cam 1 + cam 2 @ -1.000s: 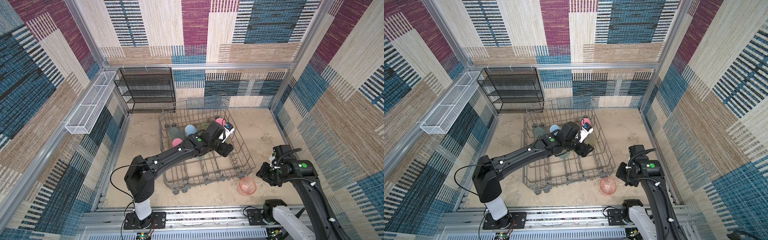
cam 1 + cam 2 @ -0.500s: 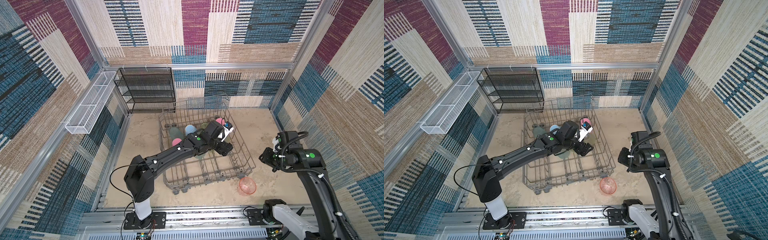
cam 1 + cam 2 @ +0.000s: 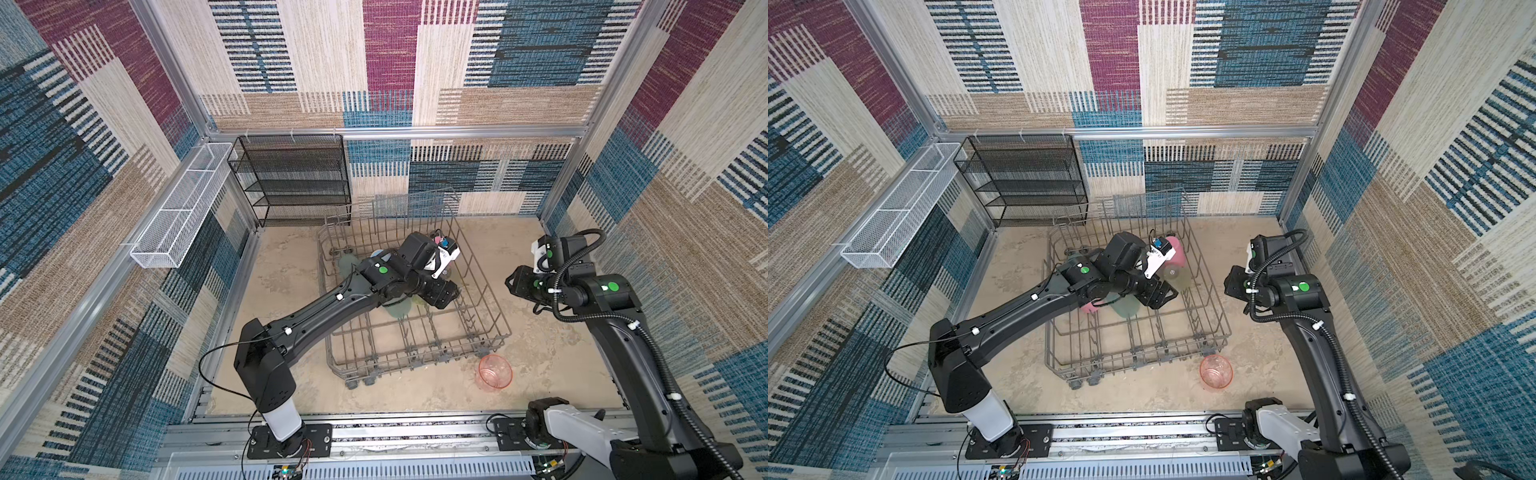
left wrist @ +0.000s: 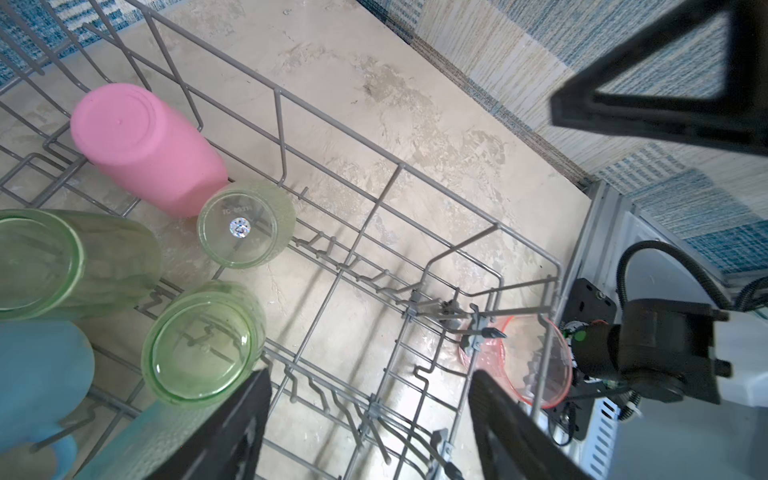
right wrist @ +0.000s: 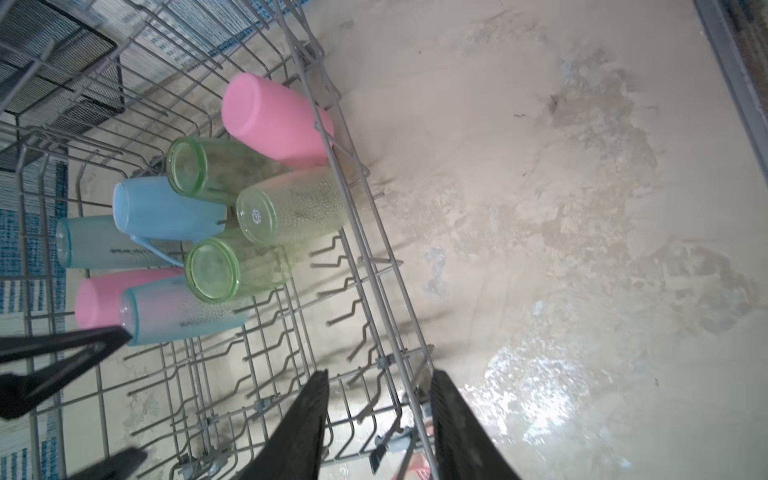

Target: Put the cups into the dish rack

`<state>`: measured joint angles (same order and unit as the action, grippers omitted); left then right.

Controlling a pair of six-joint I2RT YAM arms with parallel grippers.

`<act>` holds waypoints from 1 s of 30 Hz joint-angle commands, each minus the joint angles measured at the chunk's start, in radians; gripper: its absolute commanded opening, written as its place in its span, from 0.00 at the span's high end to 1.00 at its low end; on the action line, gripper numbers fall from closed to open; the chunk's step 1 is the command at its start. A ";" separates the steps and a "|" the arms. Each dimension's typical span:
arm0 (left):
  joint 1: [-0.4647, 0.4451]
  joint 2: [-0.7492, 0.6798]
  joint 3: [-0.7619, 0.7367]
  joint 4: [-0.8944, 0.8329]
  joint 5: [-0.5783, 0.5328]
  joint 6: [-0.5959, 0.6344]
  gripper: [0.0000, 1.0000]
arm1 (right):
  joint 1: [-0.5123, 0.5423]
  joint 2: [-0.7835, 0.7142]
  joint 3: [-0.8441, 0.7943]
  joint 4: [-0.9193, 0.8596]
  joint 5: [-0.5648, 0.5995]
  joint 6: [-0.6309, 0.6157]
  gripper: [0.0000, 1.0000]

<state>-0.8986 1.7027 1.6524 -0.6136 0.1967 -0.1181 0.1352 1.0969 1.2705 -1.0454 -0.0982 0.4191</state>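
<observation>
The grey wire dish rack stands mid-floor. Several cups lie among its back tines, bottoms up: an opaque pink cup, yellow-green tumblers, a light-blue mug and teal tumblers. One pink-orange cup stands upright on the floor off the rack's front right corner. My left gripper hovers open and empty over the rack's middle. My right gripper hangs open and empty beside the rack's right rim.
A black mesh shelf unit stands at the back wall. A long white mesh basket hangs on the left wall. Patterned walls close in all sides, and a metal rail runs along the front.
My right arm has lifted away from the pink-orange cup and moved back along the rack's right side, its jaws a little wider. The left gripper has shifted only slightly.
</observation>
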 commanded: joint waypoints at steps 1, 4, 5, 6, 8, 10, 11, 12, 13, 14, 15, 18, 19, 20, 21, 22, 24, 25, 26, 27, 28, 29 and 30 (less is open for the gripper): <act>-0.051 -0.020 0.028 -0.143 0.023 0.091 0.22 | -0.003 0.011 -0.034 0.199 -0.018 0.036 0.53; -0.117 -0.025 0.036 -0.188 0.003 0.189 0.27 | -0.065 0.038 -0.037 0.281 -0.080 0.042 0.53; -0.138 -0.024 0.037 -0.193 0.003 0.214 0.27 | -0.094 0.038 -0.044 0.313 -0.111 0.048 0.53; -0.161 -0.021 0.039 -0.196 0.001 0.250 0.27 | -0.133 0.039 -0.049 0.344 -0.161 0.054 0.53; -0.201 -0.002 0.060 -0.211 -0.016 0.297 0.27 | -0.183 0.044 -0.041 0.382 -0.195 0.057 0.52; -0.233 0.027 0.092 -0.230 -0.033 0.322 0.27 | -0.228 0.049 -0.032 0.397 -0.221 0.055 0.52; -0.248 0.045 0.112 -0.242 -0.042 0.330 0.28 | -0.248 0.050 -0.032 0.407 -0.231 0.055 0.52; -0.260 0.065 0.130 -0.258 -0.050 0.333 0.29 | -0.272 0.050 -0.038 0.417 -0.246 0.055 0.52; -0.271 0.081 0.148 -0.271 -0.059 0.334 0.29 | -0.289 0.051 -0.043 0.427 -0.266 0.055 0.52; -0.282 0.100 0.168 -0.288 -0.067 0.332 0.30 | -0.310 0.056 -0.051 0.438 -0.286 0.057 0.52; -0.295 0.116 0.183 -0.304 -0.069 0.328 0.30 | -0.330 0.059 -0.059 0.445 -0.309 0.058 0.52; -0.312 0.148 0.210 -0.326 -0.081 0.283 0.33 | -0.374 0.065 -0.084 0.475 -0.375 0.070 0.53; -0.315 0.156 0.219 -0.333 -0.082 0.262 0.33 | -0.380 0.065 -0.088 0.482 -0.384 0.072 0.53; -0.319 0.160 0.220 -0.336 -0.080 0.242 0.34 | -0.383 0.063 -0.089 0.486 -0.390 0.075 0.53; -0.324 0.160 0.220 -0.336 -0.079 0.221 0.35 | -0.387 0.062 -0.093 0.492 -0.391 0.079 0.53; -0.327 0.164 0.223 -0.336 -0.077 0.202 0.35 | -0.390 0.060 -0.094 0.498 -0.395 0.082 0.53; -0.337 0.176 0.232 -0.335 -0.074 0.162 0.37 | -0.397 0.064 -0.091 0.503 -0.403 0.085 0.53; -0.341 0.184 0.236 -0.335 -0.075 0.146 0.37 | -0.399 0.066 -0.091 0.508 -0.406 0.088 0.53; -0.346 0.196 0.241 -0.336 -0.078 0.131 0.38 | -0.401 0.069 -0.090 0.513 -0.411 0.092 0.53; -0.349 0.210 0.248 -0.340 -0.080 0.114 0.38 | -0.403 0.068 -0.092 0.518 -0.417 0.096 0.53; -0.355 0.220 0.256 -0.342 -0.080 0.104 0.38 | -0.404 0.066 -0.093 0.522 -0.420 0.101 0.53; -0.361 0.230 0.257 -0.343 -0.082 0.091 0.38 | -0.404 0.062 -0.098 0.531 -0.422 0.106 0.53; -0.369 0.240 0.262 -0.342 -0.085 0.077 0.38 | -0.404 0.058 -0.103 0.537 -0.424 0.110 0.53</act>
<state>-1.2564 1.9259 1.8996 -0.9405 0.1253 0.0322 -0.2687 1.1625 1.1755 -0.5648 -0.4900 0.5007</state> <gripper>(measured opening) 0.618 0.470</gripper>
